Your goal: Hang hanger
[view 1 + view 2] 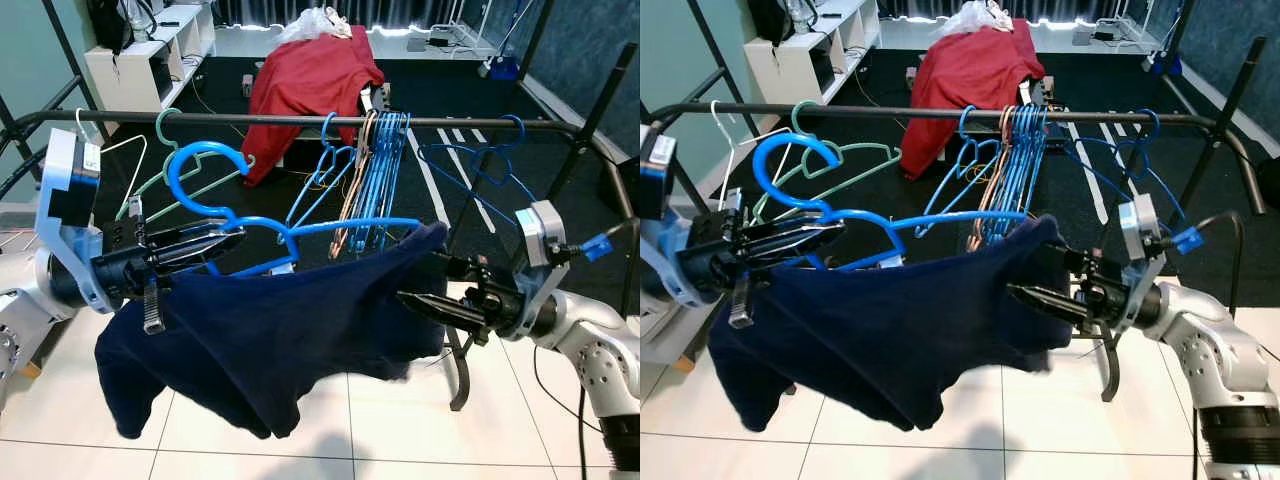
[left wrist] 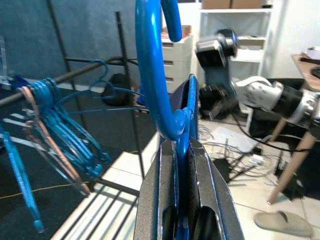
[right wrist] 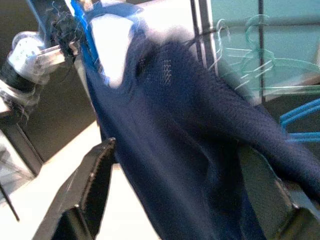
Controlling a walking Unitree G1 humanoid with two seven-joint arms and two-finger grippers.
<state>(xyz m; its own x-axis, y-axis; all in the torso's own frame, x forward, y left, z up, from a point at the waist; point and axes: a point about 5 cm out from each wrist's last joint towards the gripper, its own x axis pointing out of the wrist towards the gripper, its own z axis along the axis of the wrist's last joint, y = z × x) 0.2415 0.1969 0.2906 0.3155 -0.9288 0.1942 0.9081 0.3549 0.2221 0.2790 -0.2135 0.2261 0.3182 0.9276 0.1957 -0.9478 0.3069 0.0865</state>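
A bright blue hanger (image 1: 200,175) carries a dark navy garment (image 1: 270,330) draped over it. My left gripper (image 1: 232,240) is shut on the hanger just under its hook, as the left wrist view shows with the fingers (image 2: 200,170) clamped on the blue bar (image 2: 155,90). The hook sits below and in front of the black clothes rail (image 1: 280,120). My right gripper (image 1: 425,280) is open at the garment's right end, and in the right wrist view the navy garment (image 3: 190,130) hangs between its spread fingers (image 3: 85,190).
On the rail hang a green hanger (image 1: 170,135), a white hanger (image 1: 95,140), a bunch of blue hangers (image 1: 380,175) and one blue hanger (image 1: 490,160) at the right. Behind lie a red cloth (image 1: 310,75) and a white shelf (image 1: 150,55). A rack leg (image 1: 460,370) stands on the tiles.
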